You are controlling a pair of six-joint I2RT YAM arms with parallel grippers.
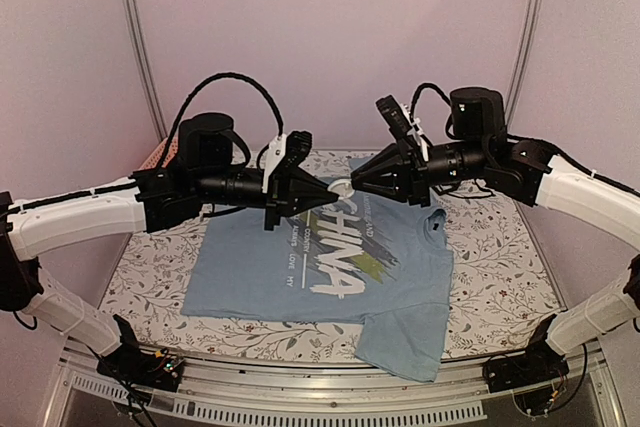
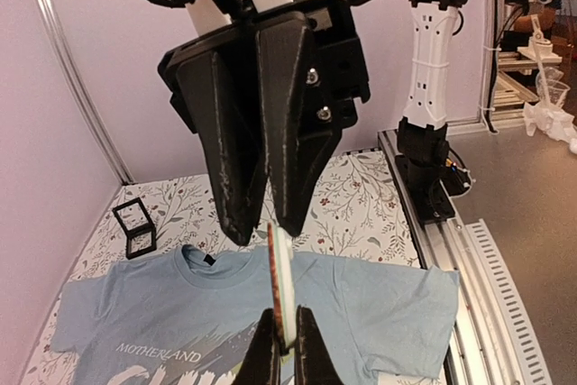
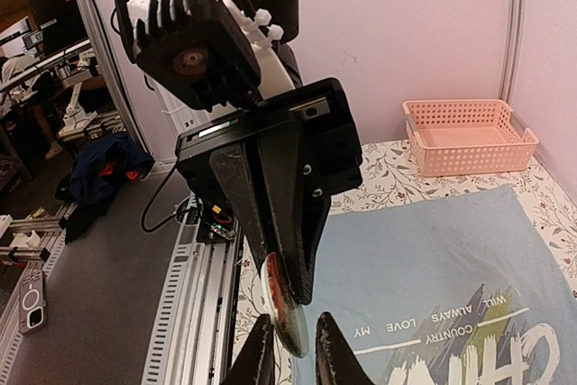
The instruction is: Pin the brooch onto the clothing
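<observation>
The brooch (image 1: 341,187) is a small round disc held on edge in mid-air above the clothing (image 1: 300,267), a light blue T-shirt with white "CHINA" lettering lying flat on the table. My left gripper (image 1: 328,190) is shut on the brooch's near rim, seen in the left wrist view as brooch (image 2: 281,281) pinched at the left gripper (image 2: 283,320). My right gripper (image 1: 352,185) faces it tip to tip. In the right wrist view its fingers (image 3: 263,340) stand narrowly apart on either side of the brooch (image 3: 288,308), with a gap still showing on one side.
A pink basket (image 3: 469,137) stands at the table's far left corner. A small black hinged case (image 2: 135,227) lies open on the floral tablecloth (image 1: 500,277) beyond the shirt's collar (image 2: 203,263). A metal rail (image 1: 330,402) runs along the near edge.
</observation>
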